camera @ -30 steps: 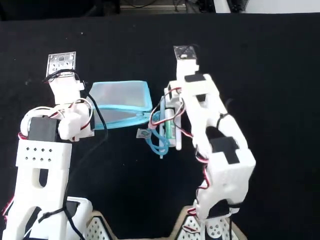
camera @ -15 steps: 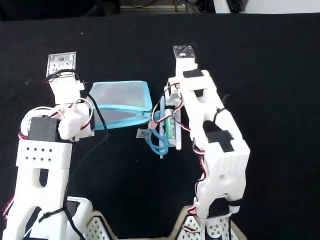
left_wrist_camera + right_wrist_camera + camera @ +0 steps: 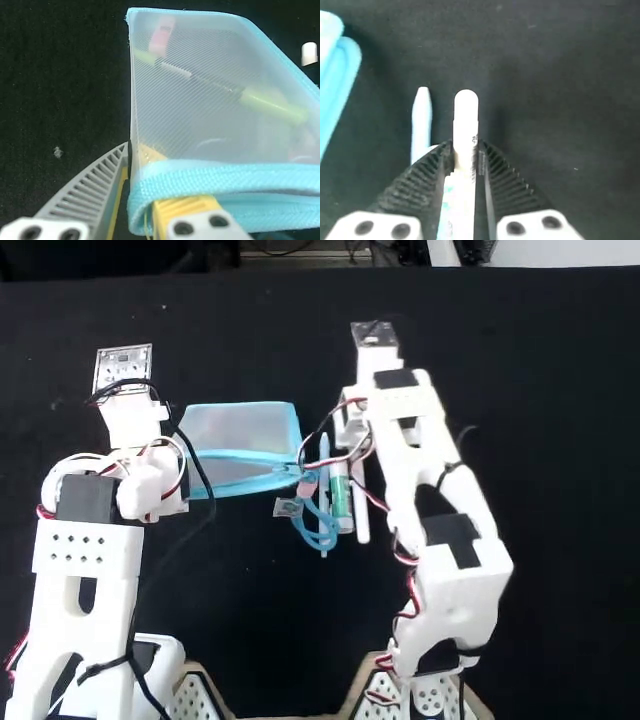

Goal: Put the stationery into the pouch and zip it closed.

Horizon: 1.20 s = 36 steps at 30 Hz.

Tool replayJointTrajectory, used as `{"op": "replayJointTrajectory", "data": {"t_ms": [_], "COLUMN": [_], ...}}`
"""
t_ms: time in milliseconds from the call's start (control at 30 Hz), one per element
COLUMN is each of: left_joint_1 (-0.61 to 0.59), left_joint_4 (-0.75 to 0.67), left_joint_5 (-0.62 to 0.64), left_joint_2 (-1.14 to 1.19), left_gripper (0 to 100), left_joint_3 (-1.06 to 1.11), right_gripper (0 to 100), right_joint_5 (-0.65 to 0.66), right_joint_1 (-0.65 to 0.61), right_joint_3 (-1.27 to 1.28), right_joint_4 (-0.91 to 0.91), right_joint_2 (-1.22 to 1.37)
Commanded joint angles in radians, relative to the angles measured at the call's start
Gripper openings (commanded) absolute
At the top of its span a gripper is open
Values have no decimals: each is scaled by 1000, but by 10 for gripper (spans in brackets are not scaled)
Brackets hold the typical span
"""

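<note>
Item: left pincer (image 3: pixel 135 155), closed on the left corner of the mesh pouch (image 3: pixel 240 435) and holding that corner up off the black table (image 3: pixel 540 390). Item: pouch, lying left of centre, its zip unfastened and the mouth gaping along the near edge. Pink and green shapes show through the mesh, and I cannot tell whether they lie inside or beyond it. Item: right pincer (image 3: pixel 465 147), clamped on the white pen (image 3: pixel 466 115), low over the cluster of stationery just right of the pouch's zip end. Step in hand, as I judge it: picking up the white pen, with loading under way and zipping not yet begun. Next move calls for lifting the pen clear, carrying it right and setting it down apart from the other stationery while my left grip keeps the pouch from sliding. Sundries in the way: a pale blue pen (image 3: pixel 421 117) just beside the clamped one, which is likely to be dragged along; a green marker (image 3: pixel 342 492); and a blue cord loop (image 3: pixel 318 525) near the zip end.
</note>
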Motion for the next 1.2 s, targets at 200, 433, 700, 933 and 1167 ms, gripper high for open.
{"op": "replayJointTrajectory", "data": {"t_ms": [200,433,700,933,1167], "left_joint_1": [-12,-10,-12,-12,-12], "left_joint_4": [-6,-6,-6,-6,-6], "left_joint_5": [3,3,3,3,3], "left_joint_2": [5,5,5,5,5], "left_gripper": [33,33,33,33,33], "left_joint_3": [16,16,16,16,16], "right_gripper": [11,11,11,13,185], "right_joint_5": [127,173,210,287,315], "right_joint_1": [118,120,121,166,219], "right_joint_3": [-113,-133,-88,-56,-58], "right_joint_4": [60,166,166,180,229], "right_joint_2": [-85,-85,-81,-30,61]}}
